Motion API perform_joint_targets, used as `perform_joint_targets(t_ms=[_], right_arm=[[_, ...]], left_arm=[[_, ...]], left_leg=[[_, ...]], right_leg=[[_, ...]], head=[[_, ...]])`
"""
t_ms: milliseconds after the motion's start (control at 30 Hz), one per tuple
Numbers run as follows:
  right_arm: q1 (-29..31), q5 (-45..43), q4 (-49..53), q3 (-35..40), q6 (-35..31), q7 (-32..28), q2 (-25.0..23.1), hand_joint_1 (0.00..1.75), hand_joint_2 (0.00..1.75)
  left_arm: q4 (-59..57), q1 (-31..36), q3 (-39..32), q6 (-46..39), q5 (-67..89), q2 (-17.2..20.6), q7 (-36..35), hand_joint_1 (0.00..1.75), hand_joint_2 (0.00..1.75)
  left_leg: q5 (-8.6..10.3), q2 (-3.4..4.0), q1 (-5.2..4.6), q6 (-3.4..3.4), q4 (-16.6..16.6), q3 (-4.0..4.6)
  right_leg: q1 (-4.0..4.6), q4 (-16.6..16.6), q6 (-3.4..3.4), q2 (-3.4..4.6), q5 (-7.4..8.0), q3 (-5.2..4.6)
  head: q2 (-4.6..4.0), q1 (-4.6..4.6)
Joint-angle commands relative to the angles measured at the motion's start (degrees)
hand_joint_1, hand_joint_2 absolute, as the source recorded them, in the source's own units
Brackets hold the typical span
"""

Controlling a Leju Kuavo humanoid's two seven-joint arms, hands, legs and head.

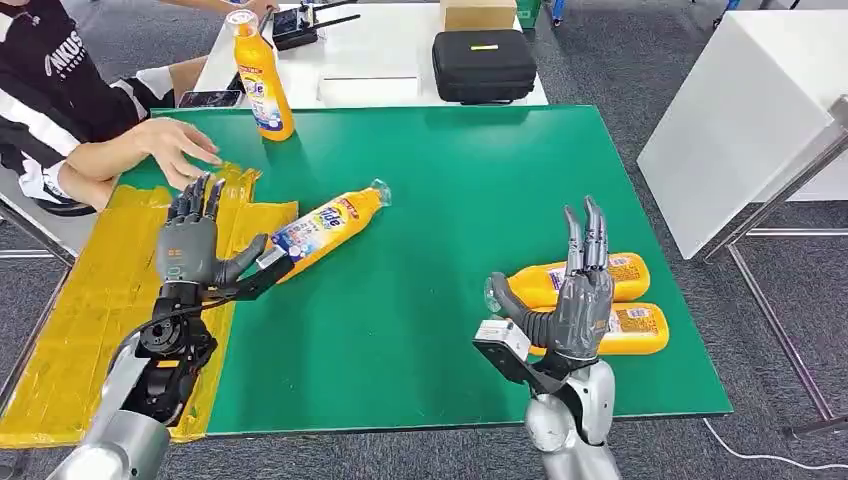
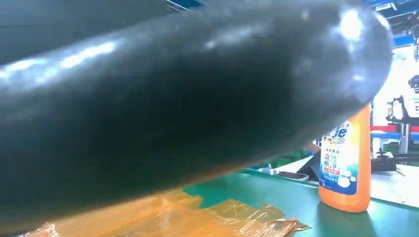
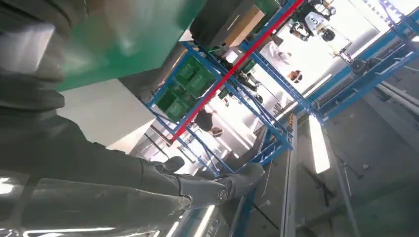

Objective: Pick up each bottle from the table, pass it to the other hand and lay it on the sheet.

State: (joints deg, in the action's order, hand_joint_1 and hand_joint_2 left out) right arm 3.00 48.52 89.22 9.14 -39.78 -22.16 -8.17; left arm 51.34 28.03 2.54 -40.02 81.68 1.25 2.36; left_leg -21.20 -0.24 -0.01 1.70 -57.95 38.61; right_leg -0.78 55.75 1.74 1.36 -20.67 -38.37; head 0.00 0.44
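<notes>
My left hand [image 1: 195,245] is spread wide and holds nothing, its thumb beside the base of the orange detergent bottle [image 1: 325,228] lying half on the yellow sheet [image 1: 100,300]. My right hand [image 1: 570,300] is wide too, near two lying bottles [image 1: 625,300]. I fear nudging the round bottle off the sheet, or brushing the person's hand [image 1: 175,148].

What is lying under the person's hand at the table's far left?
The person's hand hovers over the crinkled yellow sheet, which lies on the green table. Whatever sits directly beneath the palm is covered.
</notes>
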Motion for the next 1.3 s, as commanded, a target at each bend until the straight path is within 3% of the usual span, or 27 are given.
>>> perform_joint_targets(t_ms=[33, 67, 167, 200, 233, 267, 367, 500, 700, 800, 833, 1000, 1300], right_arm=[[16.1, 35.9, -18.3, 8.5, 27.7, 27.4, 22.6, 0.00, 1.75], [18.1, 35.5, -22.6, 6.2, 25.7, 24.2, 22.5, 0.00, 1.75], [18.0, 36.6, -23.4, 4.5, 24.8, 22.8, 21.2, 0.00, 1.75], [17.9, 37.1, -23.1, 4.4, 26.7, 22.9, 21.2, 0.00, 1.75], [18.4, 37.2, -23.5, 4.4, 27.8, 22.9, 21.5, 0.00, 1.75], [18.7, 37.0, -23.9, 4.2, 28.1, 22.8, 21.6, 0.00, 1.75], [20.7, 35.5, -26.2, 2.4, 26.8, 21.9, 21.3, 0.00, 1.75], [20.9, 35.5, -26.3, 2.4, 26.8, 21.9, 21.3, 0.00, 1.75], [20.8, 35.5, -26.3, 2.4, 26.9, 21.9, 21.2, 0.00, 1.75], [20.8, 35.5, -26.3, 2.4, 26.9, 21.9, 21.2, 0.00, 1.75], [20.9, 35.0, -26.4, 1.8, 26.7, 22.0, 21.1, 0.00, 1.75], [22.1, 33.0, -29.0, -1.3, 26.8, 21.1, 22.7, 0.00, 1.75], [23.5, 26.4, -33.6, -3.7, 36.2, 15.8, 24.7, 0.00, 1.75]], left_arm=[[10.1, -8.0, -8.1, 22.5, -50.4, -9.6, 27.6, 0.00, 0.00], [12.7, -9.9, -5.2, 21.0, -54.2, -9.1, 25.9, 0.00, 0.00], [12.9, -9.9, -2.5, 19.6, -56.3, -7.6, 24.5, 0.00, 0.00], [12.8, -9.6, -1.7, 19.8, -57.7, -7.2, 24.9, 0.00, 0.00], [13.4, -9.7, -0.8, 20.0, -58.6, -6.9, 25.1, 0.00, 0.00], [13.8, -9.9, -0.6, 20.0, -58.8, -6.9, 25.2, 0.00, 0.00], [17.7, -11.8, 0.6, 20.6, -61.6, -6.9, 25.4, 0.00, 0.00], [18.0, -11.9, 0.7, 20.6, -61.7, -6.9, 25.4, 0.00, 0.00], [18.1, -12.0, 0.7, 20.6, -61.7, -6.8, 25.4, 0.00, 0.00], [18.1, -12.0, 0.7, 20.6, -61.7, -6.8, 25.4, 0.00, 0.00], [18.5, -12.1, 0.7, 20.8, -62.3, -6.8, 25.5, 0.00, 1.75], [20.5, -12.9, 1.6, 21.0, -63.0, -6.8, 25.3, 0.00, 1.75], [16.8, -10.5, 2.5, 20.8, -65.1, -6.7, 26.3, 0.00, 1.75]], left_leg=[[-0.13, 0.02, 0.02, -0.04, -0.1, -0.26], [-0.24, 0.19, -0.03, -0.01, -0.1, -0.48], [-0.20, 0.19, -0.13, 0.05, 0.0, -0.47], [-0.22, -0.12, -0.21, 0.07, 0.0, -0.64], [0.09, -0.49, -0.25, 0.26, -0.1, -0.25], [0.07, -0.44, -0.22, 0.39, -0.1, -0.23], [-0.10, -0.08, -0.35, 0.30, -0.1, -0.27], [0.06, -0.41, -0.35, 0.41, -0.1, -0.07], [-0.07, -0.25, -0.33, 0.34, -0.1, -0.29], [0.09, -0.32, -0.36, 0.43, 0.0, -0.01], [-0.04, -0.25, -0.34, 0.36, -0.1, -0.22], [0.00, -0.34, -0.36, 0.39, -0.1, -0.12], [0.12, -0.43, -0.38, 0.43, 0.0, 0.00]], right_leg=[[0.04, 0.0, -0.02, -0.09, -0.08, 0.29], [0.00, -0.1, 0.01, 0.04, -0.12, 0.48], [-0.05, -0.2, 0.08, 0.04, 0.05, 0.53], [-0.14, -0.1, 0.07, -0.31, -0.11, 0.70], [-0.19, -0.1, 0.06, -0.57, -0.28, 0.39], [-0.13, -0.1, 0.09, -0.58, -0.25, 0.47], [-0.28, 0.0, 0.25, -0.38, -0.06, 0.42], [-0.29, 0.0, 0.34, -0.58, -0.05, 0.31], [-0.26, 0.0, 0.29, -0.56, -0.14, 0.50], [-0.30, -0.1, 0.36, -0.53, 0.00, 0.24], [-0.27, 0.0, 0.31, -0.51, -0.10, 0.43], [-0.29, 0.0, 0.34, -0.59, -0.09, 0.35], [-0.32, -0.1, 0.38, -0.65, 0.00, 0.25]], head=[[0.00, 0.00], [0.00, 0.00], [0.00, -0.22], [0.00, -0.15], [0.00, 0.07], [0.00, 0.46], [0.00, 0.37], [0.00, 0.42], [0.00, 0.44], [0.00, 0.44], [0.00, 0.44], [0.00, 0.42], [0.00, 0.44]])
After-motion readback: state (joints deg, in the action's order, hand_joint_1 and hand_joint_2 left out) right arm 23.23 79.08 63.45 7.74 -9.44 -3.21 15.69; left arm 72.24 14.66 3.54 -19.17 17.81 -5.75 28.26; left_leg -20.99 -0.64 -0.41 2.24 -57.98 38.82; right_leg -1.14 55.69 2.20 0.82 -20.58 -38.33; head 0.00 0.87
